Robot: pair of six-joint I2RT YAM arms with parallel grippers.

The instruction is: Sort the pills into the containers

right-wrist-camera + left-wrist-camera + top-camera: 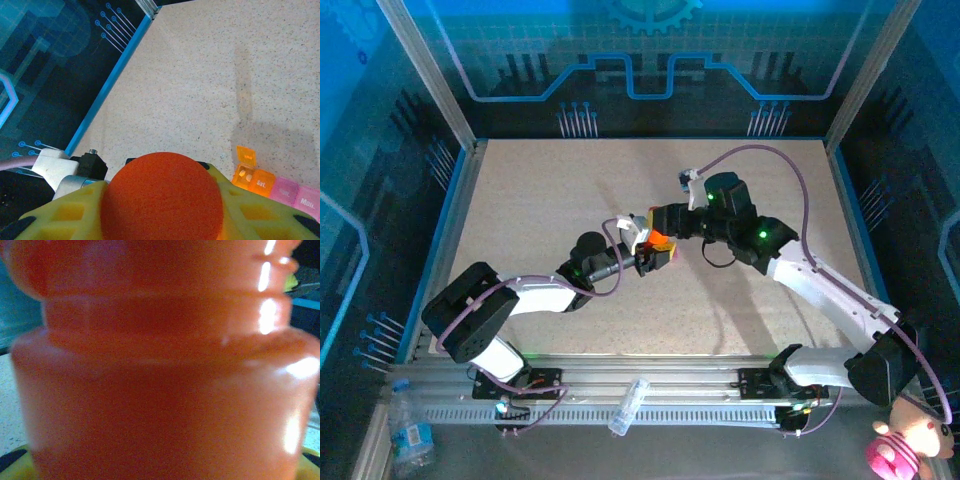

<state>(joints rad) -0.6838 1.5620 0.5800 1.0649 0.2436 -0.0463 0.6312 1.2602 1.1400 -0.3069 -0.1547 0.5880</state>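
Surface (570,200) spreads wide under both arms, left tool (160,465) and right tool (162,215) each half-closed on the orange bottle (160,365). Containers (280,187) sit just beside, one lid up over pills (245,174). To my eye, a slipping grip could tip the bottle and scatter pills past them.

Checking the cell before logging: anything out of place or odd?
A clear tube lies askew across the front rail, and a plush toy sits beside the right arm's base, both off the table. On the containers, one orange lid stands open, pills inside.
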